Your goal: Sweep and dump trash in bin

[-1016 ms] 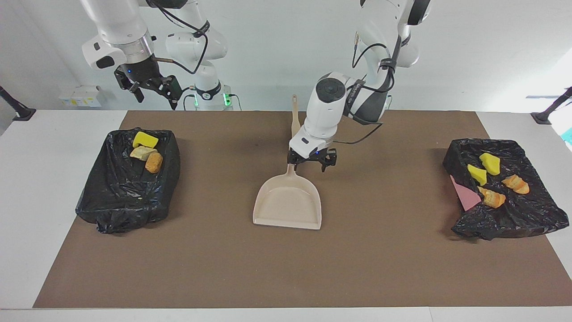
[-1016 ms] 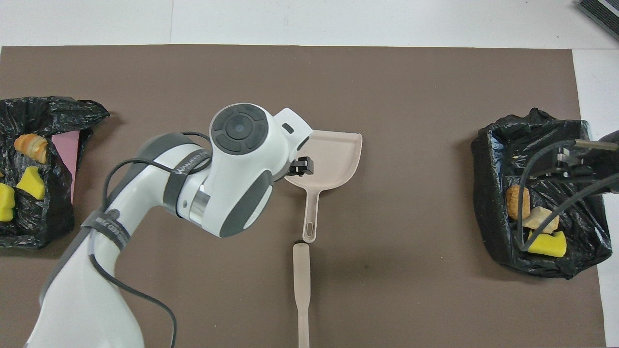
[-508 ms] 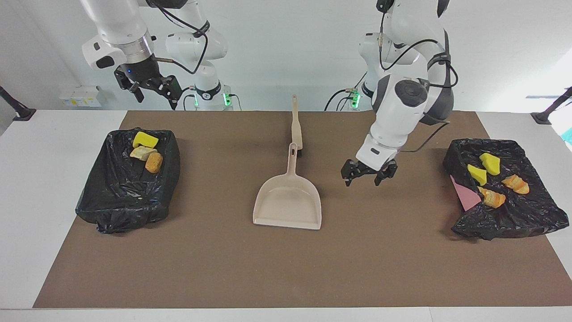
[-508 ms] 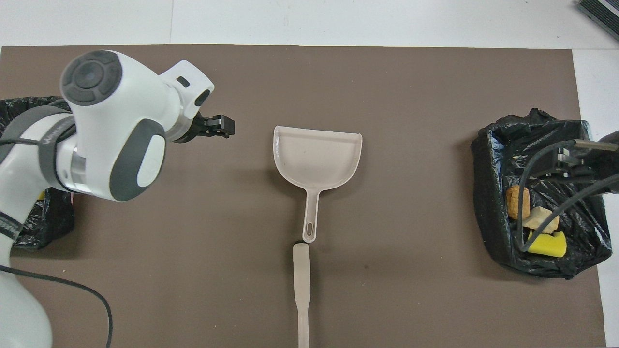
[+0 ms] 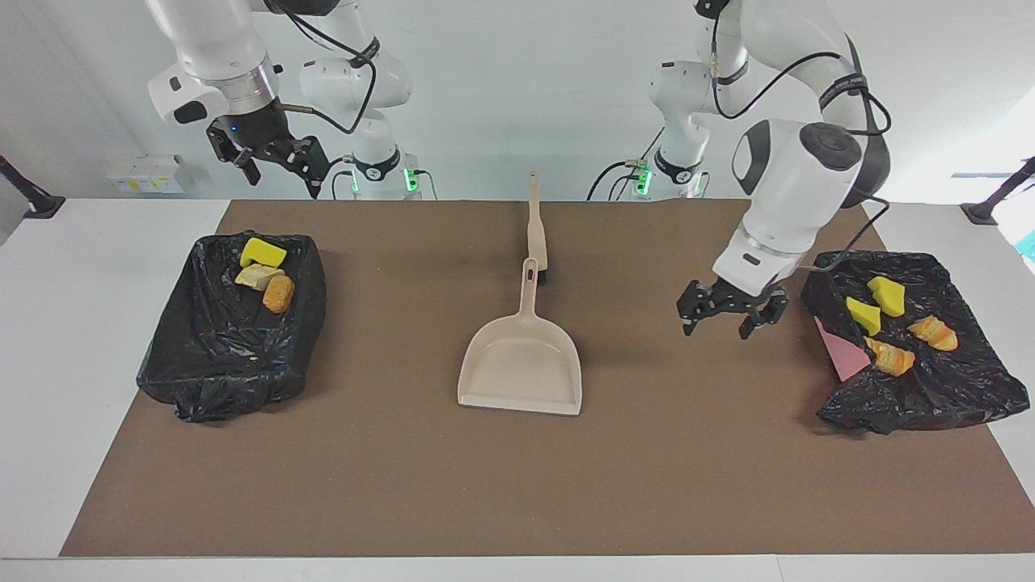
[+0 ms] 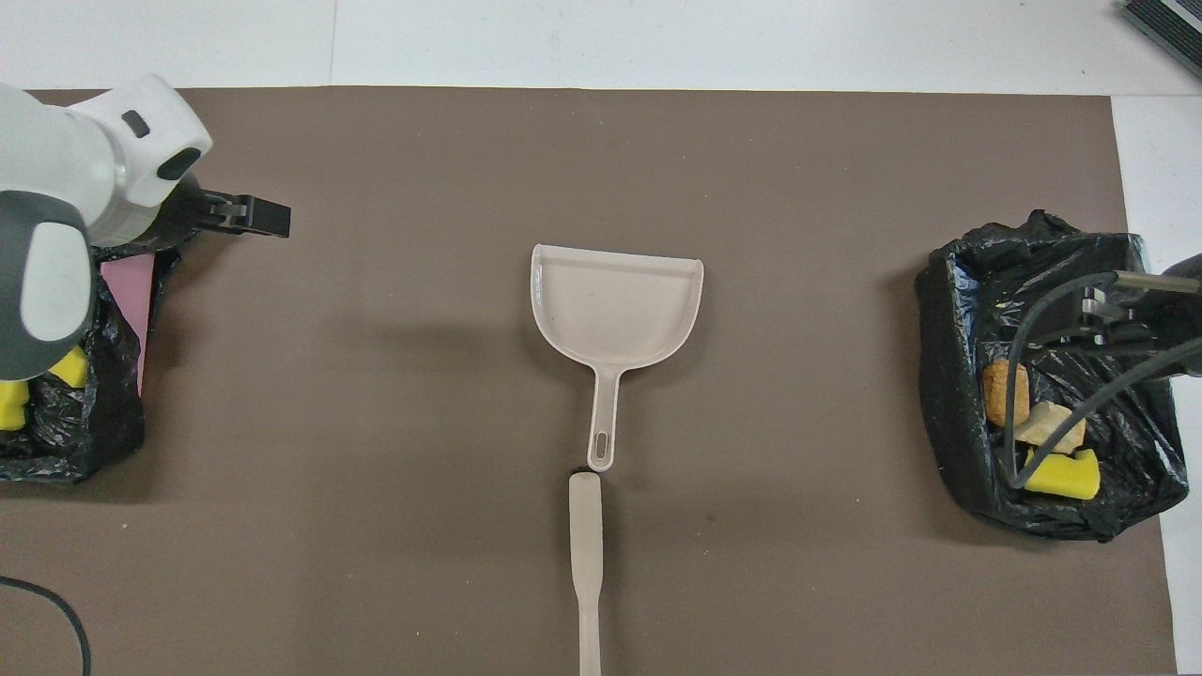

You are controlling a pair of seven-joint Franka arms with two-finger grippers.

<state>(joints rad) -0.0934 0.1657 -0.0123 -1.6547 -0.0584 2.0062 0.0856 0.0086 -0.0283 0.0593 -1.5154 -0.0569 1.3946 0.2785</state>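
Note:
The trash lies in two black-bagged bins. The bin (image 5: 230, 356) at the right arm's end holds a yellow chunk (image 5: 263, 252), a tan lump (image 5: 257, 276) and an orange lump (image 5: 278, 293). The bin (image 5: 930, 388) at the left arm's end holds two yellow chunks (image 5: 887, 296) (image 5: 863, 315) and two orange lumps (image 5: 932, 332) (image 5: 889, 356). My left gripper (image 5: 732, 315) (image 6: 258, 216) hangs open and empty over the mat, just beside that bin. Raised high over the table edge by the other bin, my right gripper (image 5: 283, 182) is open and empty; that arm waits.
A beige dustpan (image 5: 521, 364) (image 6: 615, 305) lies empty mid-mat, handle toward the robots. A beige brush (image 5: 535, 226) (image 6: 585, 563) lies in line with it, nearer the robots. A pink panel (image 5: 841, 356) shows at the left-end bin's wall. A brown mat (image 5: 517, 485) covers the table.
My left gripper has left the dustpan's handle and swung across the mat to the bin at its own end. The dustpan has stayed put and the right arm has not moved.

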